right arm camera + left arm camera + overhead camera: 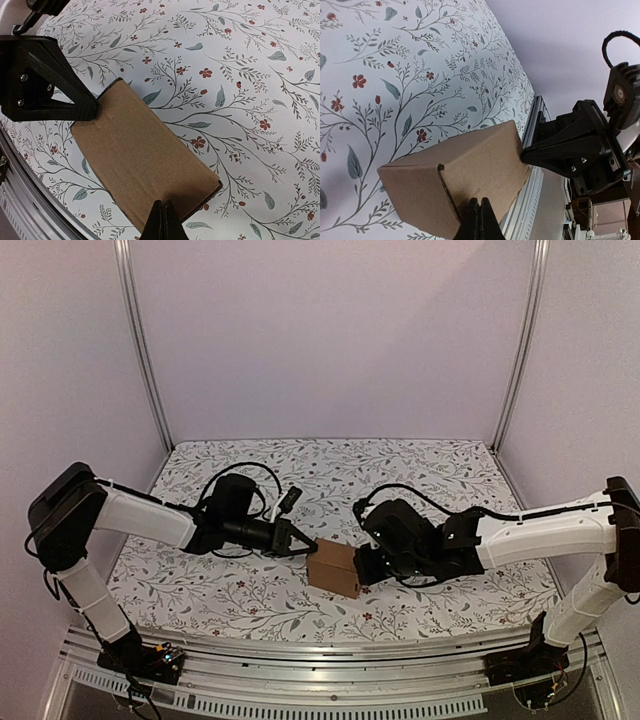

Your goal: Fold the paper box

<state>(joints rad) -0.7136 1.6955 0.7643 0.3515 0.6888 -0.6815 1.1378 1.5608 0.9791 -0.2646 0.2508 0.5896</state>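
A folded paper box (pixel 334 570) sits on a floral cloth (pixel 400 470) of grey sprigs and small red blossoms, near the front middle of the table. The cloth runs back to pale lilac walls (pixel 330 330) framed by two aluminium posts (pixel 140 340). A slotted metal rail (pixel 330 650) edges the near side, where the arm bases are bolted.

The left gripper (pixel 310 546) touches the box's left upper edge. The right gripper (pixel 360 568) meets its right side, so the brown block is held between the two tips.

In each wrist view the gripper's own fingers are pressed together into a single dark wedge against the cardboard. No cardboard lies between them.

A black cable (pixel 240 470) loops over the left arm.

The box's underside and rear faces are hidden. One flap seam shows in the left wrist view, but how the remaining flaps sit is unclear. The right arm's shoulder is cut off at the frame edge, and both wrist views crop their fingers at the bottom.
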